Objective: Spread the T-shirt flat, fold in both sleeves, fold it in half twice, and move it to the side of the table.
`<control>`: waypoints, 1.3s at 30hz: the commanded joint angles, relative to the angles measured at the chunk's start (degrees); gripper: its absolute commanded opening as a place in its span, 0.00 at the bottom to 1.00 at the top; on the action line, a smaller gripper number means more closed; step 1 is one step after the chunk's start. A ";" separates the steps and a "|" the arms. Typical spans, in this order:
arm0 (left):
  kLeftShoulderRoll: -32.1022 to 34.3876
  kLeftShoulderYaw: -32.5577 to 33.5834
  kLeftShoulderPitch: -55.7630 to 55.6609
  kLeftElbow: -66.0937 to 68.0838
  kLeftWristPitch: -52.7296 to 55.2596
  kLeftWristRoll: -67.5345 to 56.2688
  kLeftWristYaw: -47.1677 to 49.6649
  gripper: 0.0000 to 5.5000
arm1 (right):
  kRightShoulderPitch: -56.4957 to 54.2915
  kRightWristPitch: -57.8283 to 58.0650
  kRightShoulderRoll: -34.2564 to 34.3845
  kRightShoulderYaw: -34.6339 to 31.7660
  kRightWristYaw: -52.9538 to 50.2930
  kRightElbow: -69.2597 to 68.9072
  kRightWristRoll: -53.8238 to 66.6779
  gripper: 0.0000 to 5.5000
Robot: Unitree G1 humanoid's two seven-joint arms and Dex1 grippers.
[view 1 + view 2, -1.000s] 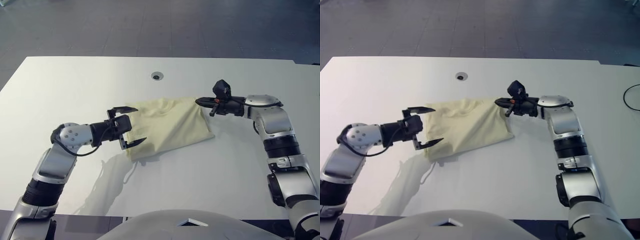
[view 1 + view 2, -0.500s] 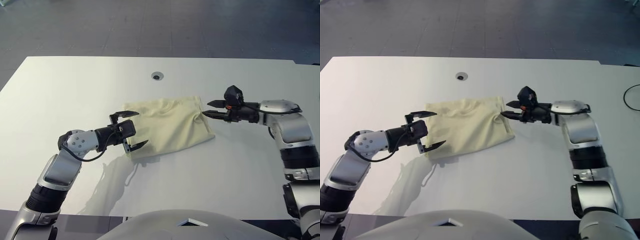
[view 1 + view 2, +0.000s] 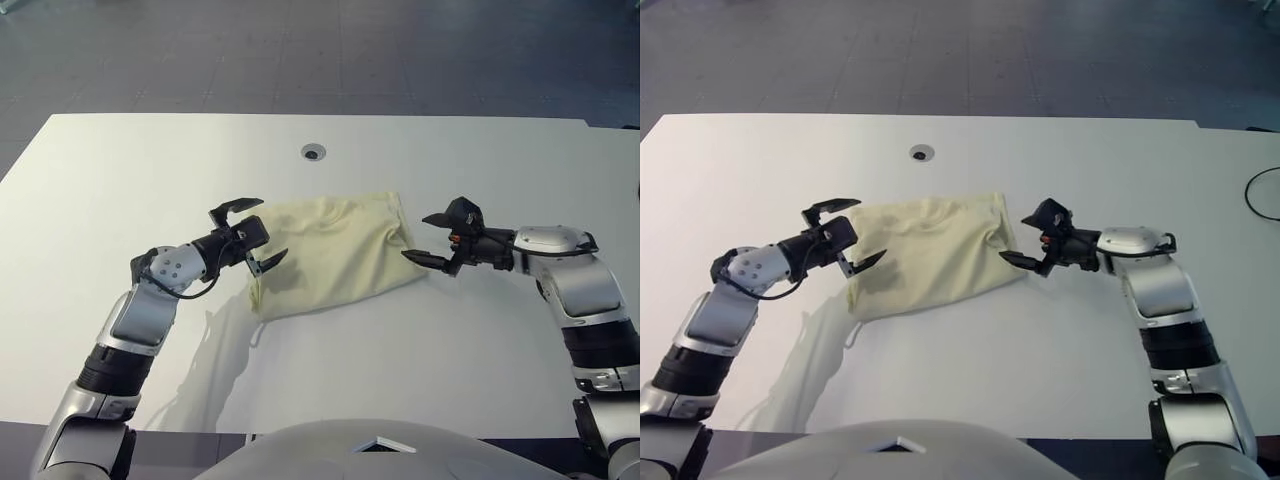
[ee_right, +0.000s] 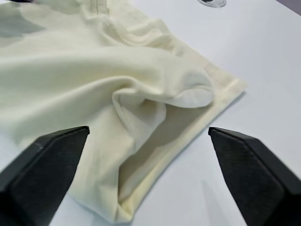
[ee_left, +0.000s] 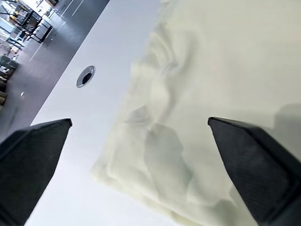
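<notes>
A pale yellow T-shirt (image 3: 335,250) lies folded into a rough rectangle in the middle of the white table (image 3: 130,170). My left gripper (image 3: 252,234) is open at the shirt's left edge, its fingers spread above and beside the cloth. My right gripper (image 3: 429,238) is open just off the shirt's right edge, holding nothing. The left wrist view looks down on the rumpled T-shirt (image 5: 197,108) between two dark fingertips (image 5: 33,155). In the right wrist view the T-shirt's (image 4: 122,84) right corner bulges open with layered hems between the fingertips (image 4: 254,165).
A small round cable hole (image 3: 314,152) sits in the table behind the shirt. A dark cable (image 3: 1262,195) loops at the table's right edge. Bare table surface extends left, right and in front of the shirt.
My right gripper opened, let go of the shirt's right corner and drew back toward me. My left gripper moved forward along the shirt's left edge, staying open.
</notes>
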 commanded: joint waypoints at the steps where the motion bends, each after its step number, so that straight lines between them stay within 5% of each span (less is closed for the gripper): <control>1: -0.82 -0.79 -0.78 2.71 -1.05 1.78 1.45 0.98 | 0.77 -5.78 -0.58 4.82 -6.46 2.75 -9.29 0.98; 15: -1.17 -3.23 -0.93 11.03 -5.37 6.16 4.58 0.98 | 14.48 -1.00 -6.34 1.21 -8.89 -10.71 -10.90 0.98; 25: -0.46 -1.47 -9.59 13.66 -22.33 4.66 4.28 0.98 | -0.20 14.80 -5.13 -3.63 -8.39 -18.98 -1.52 0.98; 39: 5.53 -3.02 10.83 -17.49 -4.60 0.08 -6.05 0.98 | -12.03 -14.78 0.99 13.34 -14.49 17.98 -20.49 0.98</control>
